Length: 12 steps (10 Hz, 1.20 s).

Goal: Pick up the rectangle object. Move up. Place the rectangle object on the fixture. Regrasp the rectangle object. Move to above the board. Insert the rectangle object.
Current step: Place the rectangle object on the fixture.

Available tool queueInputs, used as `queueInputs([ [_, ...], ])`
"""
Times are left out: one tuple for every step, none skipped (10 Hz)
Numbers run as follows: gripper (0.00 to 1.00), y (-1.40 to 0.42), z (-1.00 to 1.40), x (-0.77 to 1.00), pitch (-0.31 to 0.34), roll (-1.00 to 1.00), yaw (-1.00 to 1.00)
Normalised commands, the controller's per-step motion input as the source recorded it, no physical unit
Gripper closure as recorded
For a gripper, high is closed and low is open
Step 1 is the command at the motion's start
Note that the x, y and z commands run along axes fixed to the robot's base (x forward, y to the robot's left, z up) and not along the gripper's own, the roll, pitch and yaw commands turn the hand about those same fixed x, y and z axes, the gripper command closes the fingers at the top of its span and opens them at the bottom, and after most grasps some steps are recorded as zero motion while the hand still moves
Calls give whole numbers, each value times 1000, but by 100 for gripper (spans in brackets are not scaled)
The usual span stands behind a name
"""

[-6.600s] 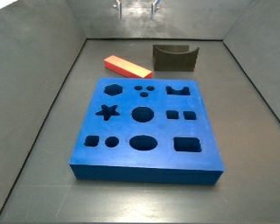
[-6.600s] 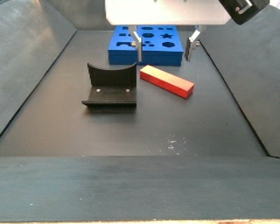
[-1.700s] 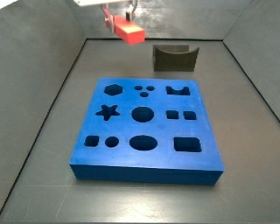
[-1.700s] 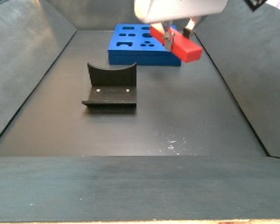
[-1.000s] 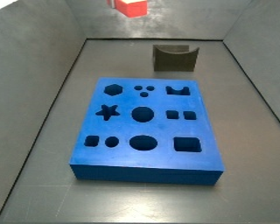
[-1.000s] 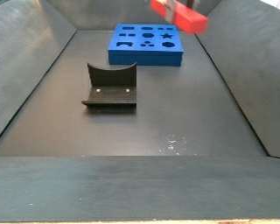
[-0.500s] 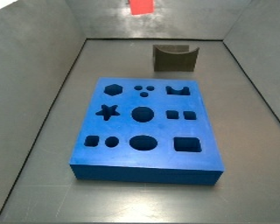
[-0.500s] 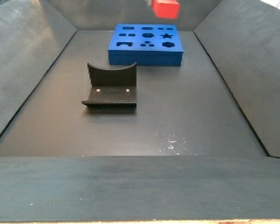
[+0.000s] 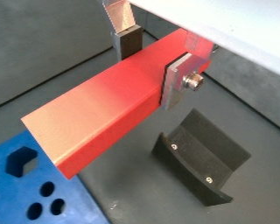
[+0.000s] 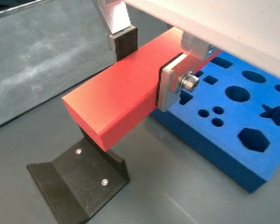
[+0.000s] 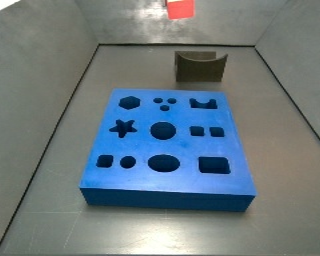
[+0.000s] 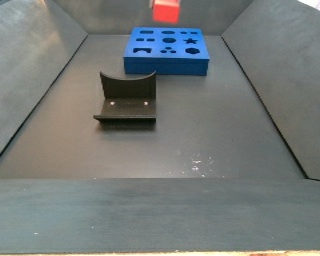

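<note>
My gripper (image 9: 152, 59) is shut on the red-orange rectangle object (image 9: 101, 118), clamped across its width between the silver fingers (image 9: 177, 80); it shows the same way in the other wrist view (image 10: 119, 92). In both side views only the block shows, high at the top edge (image 11: 182, 9) (image 12: 166, 11); the gripper itself is out of frame there. The dark fixture (image 11: 200, 66) stands on the floor at the board's far end, also in a side view (image 12: 125, 99), and lies below the block in both wrist views (image 9: 206, 157) (image 10: 78, 188). The blue board (image 11: 164, 147) lies flat on the floor.
Grey sloped tray walls (image 11: 49, 110) enclose the floor on all sides. The board's cutouts (image 10: 236, 96) show beside the held block in a wrist view. A bare strip of floor (image 12: 190, 150) lies beside the fixture.
The block was lifted off the floor and has risen to the top of both side views, then drifted sideways toward above the fixture. The gripper has left the side views.
</note>
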Motion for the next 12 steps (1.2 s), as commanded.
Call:
queueInputs([
  [100,739,-188,1000,116,-1000,-99],
  [100,638,-142,1000,122,-1000,-102],
  [100,556,-111,1000,129,-1000,-106],
  [100,370,-72,988,138,-1000,-112],
  [100,219,-56,947,138,-1000,-119],
  [100,68,-39,894,133,-1000,-130],
  [100,61,-37,847,130,-1000,-139],
  [100,63,-34,779,127,-1000,-154],
  [100,61,-31,731,123,-1000,-167],
  [100,58,-31,669,113,-1000,-186],
  [100,58,-32,639,102,-932,-184],
  [100,58,-30,582,68,-733,-165],
])
